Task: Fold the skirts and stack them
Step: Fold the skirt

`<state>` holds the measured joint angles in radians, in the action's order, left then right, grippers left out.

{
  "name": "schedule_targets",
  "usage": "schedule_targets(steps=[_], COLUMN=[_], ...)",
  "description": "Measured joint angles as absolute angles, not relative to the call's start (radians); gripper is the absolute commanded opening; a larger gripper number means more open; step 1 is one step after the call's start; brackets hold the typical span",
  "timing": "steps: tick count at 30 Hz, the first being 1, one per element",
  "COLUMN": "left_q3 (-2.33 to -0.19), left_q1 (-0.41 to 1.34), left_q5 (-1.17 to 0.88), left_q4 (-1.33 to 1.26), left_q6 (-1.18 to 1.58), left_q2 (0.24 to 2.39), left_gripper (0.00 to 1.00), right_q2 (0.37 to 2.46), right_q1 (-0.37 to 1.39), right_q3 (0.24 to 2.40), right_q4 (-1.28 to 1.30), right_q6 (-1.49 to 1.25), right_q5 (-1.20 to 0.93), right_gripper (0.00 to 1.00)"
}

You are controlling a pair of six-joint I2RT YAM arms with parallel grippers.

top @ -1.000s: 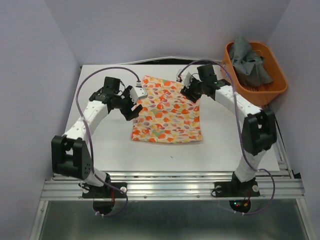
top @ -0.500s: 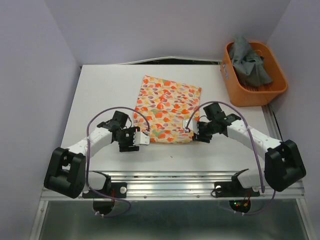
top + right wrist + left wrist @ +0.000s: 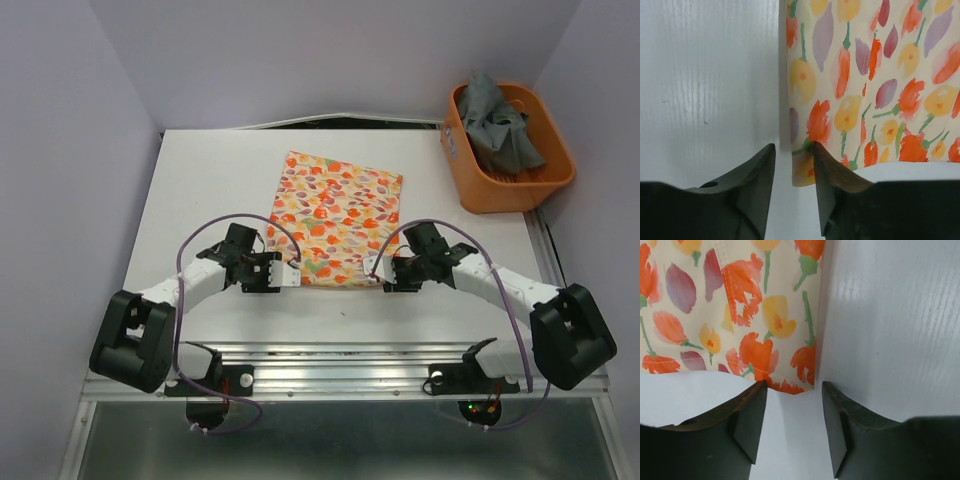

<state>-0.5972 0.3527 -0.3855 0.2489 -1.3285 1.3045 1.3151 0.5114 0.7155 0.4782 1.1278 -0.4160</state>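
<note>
Two skirts: one cream skirt (image 3: 335, 225) with an orange, red and yellow leaf print lies flat on the table (image 3: 200, 190); one dark grey skirt (image 3: 500, 125) lies crumpled in the basket (image 3: 555, 180), far right. The left gripper (image 3: 290, 277) and the right gripper (image 3: 375, 271), jaws parted and grasping nothing, each straddle one near corner of the cream skirt.

Bright, even light from above reached you.
You saw only a thin shadow beside the printed skirt (image 3: 865, 75) in both wrist views; the dark fingers (image 3: 747, 425) at lower frame lost detail.
</note>
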Motion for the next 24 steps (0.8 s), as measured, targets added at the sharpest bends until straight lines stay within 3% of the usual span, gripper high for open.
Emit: schedule_targets(steps=[3, 4, 6, 8, 20, 24], left_q3=[-0.599, -0.604, -0.612, -0.618, -0.899, -1.058], left_q1=[0.354, 0.354, 0.354, 0.354, 0.353, 0.325], left_q5=[-0.395, -0.4, -0.406, -0.414, -0.538, -0.569], left_q4=[0.246, 0.241, 0.239, 0.255, 0.67, 0.717], left_q6=[-1.336, -1.338, -1.338, -1.339, -1.401, -1.369], left_q2=[1.327, 1.339, 1.353, 1.361, 1.23, 1.378], left_gripper=[0.39, 0.26, 0.11, 0.01, 0.0, 0.01], right_q2=[1.317, 1.318, 1.318, 1.319, 1.247, 1.29], right_q1=[0.519, 0.52, 0.52, 0.52, 0.52, 0.502], right_q3=[0.702, 0.702, 0.702, 0.702, 0.726, 0.783], right_q4=[0.448, 0.434, 0.409, 0.391, 0.395, 0.396], right_q6=[1.128, 1.124, 1.113, 1.101, 1.035, 1.013], right_q5=[-0.408, -0.404, -0.398, -0.393, -0.365, -0.362], right_gripper=[0.19, 0.09, 0.01, 0.01, 0.01, 0.01])
